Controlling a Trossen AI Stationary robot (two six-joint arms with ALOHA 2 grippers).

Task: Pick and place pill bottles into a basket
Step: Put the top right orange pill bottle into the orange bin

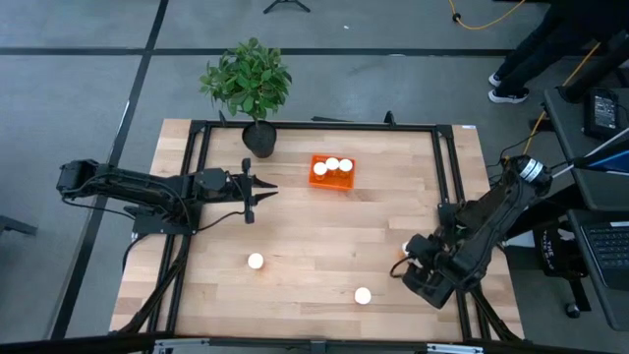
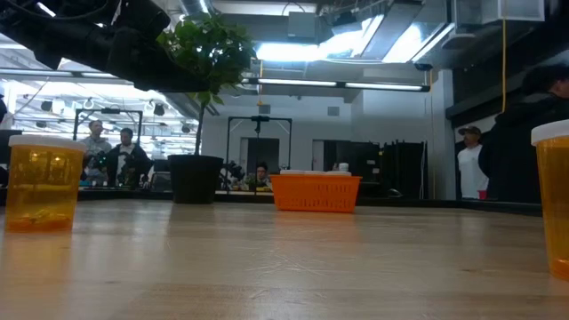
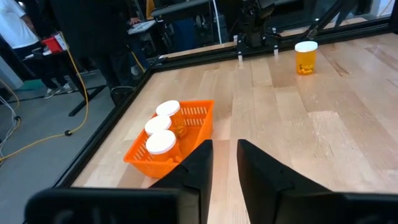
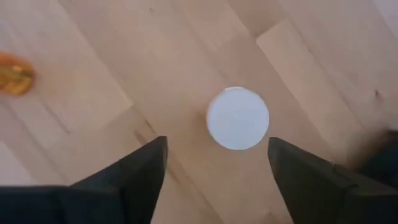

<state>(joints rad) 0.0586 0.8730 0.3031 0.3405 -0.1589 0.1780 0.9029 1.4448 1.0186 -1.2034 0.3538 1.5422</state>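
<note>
The orange basket [image 1: 332, 183] stands at the table's far middle with three white-capped pill bottles [image 1: 332, 165] upright in it; it also shows in the left wrist view [image 3: 193, 134]. Three more bottles stand on the table: near left [image 1: 256, 261], near middle [image 1: 363, 295] and right [image 1: 406, 248]. My right gripper [image 4: 217, 155] is open above the right bottle, whose cap [image 4: 237, 118] shows between its fingers, untouched. My left gripper [image 3: 224, 149] hovers left of the basket, its fingers close together and empty.
A potted plant [image 1: 257, 133] stands at the far edge, left of the basket. A black frame [image 1: 314, 125] runs around the tabletop. In the low view two bottles stand close at the left [image 2: 40, 182] and right [image 2: 553, 196]. People show in the room beyond.
</note>
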